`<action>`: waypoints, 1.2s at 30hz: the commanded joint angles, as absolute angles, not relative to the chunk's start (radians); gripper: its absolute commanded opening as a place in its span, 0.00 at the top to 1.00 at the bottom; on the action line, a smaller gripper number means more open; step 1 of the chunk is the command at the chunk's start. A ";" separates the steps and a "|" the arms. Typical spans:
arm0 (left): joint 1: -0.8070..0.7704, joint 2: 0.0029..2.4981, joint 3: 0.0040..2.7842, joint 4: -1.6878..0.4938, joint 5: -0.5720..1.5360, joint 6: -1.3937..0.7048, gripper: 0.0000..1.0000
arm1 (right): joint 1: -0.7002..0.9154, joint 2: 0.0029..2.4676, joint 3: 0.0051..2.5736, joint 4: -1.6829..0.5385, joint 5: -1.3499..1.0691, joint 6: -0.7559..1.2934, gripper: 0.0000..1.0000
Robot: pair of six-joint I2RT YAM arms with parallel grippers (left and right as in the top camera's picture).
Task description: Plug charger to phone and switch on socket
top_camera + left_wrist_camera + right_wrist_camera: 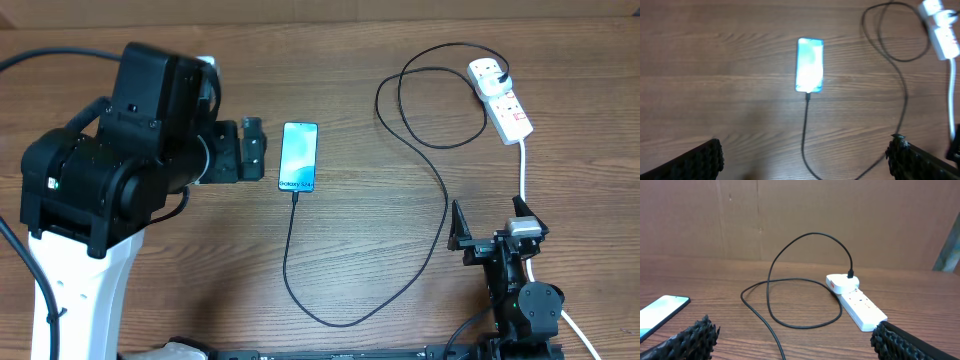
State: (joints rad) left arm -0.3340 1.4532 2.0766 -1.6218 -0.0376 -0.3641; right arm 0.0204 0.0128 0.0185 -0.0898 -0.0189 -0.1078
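The phone (299, 156) lies flat mid-table with its screen lit; it also shows in the left wrist view (810, 65) and at the left edge of the right wrist view (660, 311). The black charger cable (430, 170) has its tip at the phone's near end (808, 96) and loops across the table to its white adapter (486, 72), plugged into the white socket strip (508, 108), also seen in the right wrist view (857, 305). My left gripper (256, 150) is open and empty just left of the phone. My right gripper (495, 232) is open and empty near the front right.
The strip's thick white cord (524, 170) runs down toward the right arm. A cardboard wall (800, 220) stands behind the table.
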 commanded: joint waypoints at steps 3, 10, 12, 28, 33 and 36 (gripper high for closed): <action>-0.286 1.361 1.925 -1.550 0.004 -0.336 0.01 | 0.017 0.003 0.008 -0.084 -0.019 -0.102 0.00; -0.241 1.241 1.727 -1.457 0.020 -0.328 0.00 | 0.017 0.003 0.008 -0.084 -0.020 -0.102 0.00; -0.224 1.210 1.676 -1.427 0.048 -0.303 0.00 | 0.017 0.003 0.008 -0.084 -0.020 -0.102 0.00; -0.083 0.913 1.237 -1.231 0.166 -0.245 0.00 | 0.017 0.003 0.008 -0.084 -0.019 -0.102 0.00; -0.083 0.833 1.144 -1.145 0.204 -0.238 0.00 | 0.017 0.003 0.008 -0.084 -0.020 -0.102 0.00; -0.083 0.801 1.103 -1.120 0.216 -0.239 0.00 | 0.017 0.003 0.008 -0.084 -0.019 -0.102 0.00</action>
State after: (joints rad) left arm -0.0895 0.8341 1.1469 -1.1400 0.1753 -0.2581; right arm 0.0204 0.0128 0.0185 -0.0902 -0.0196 -0.1074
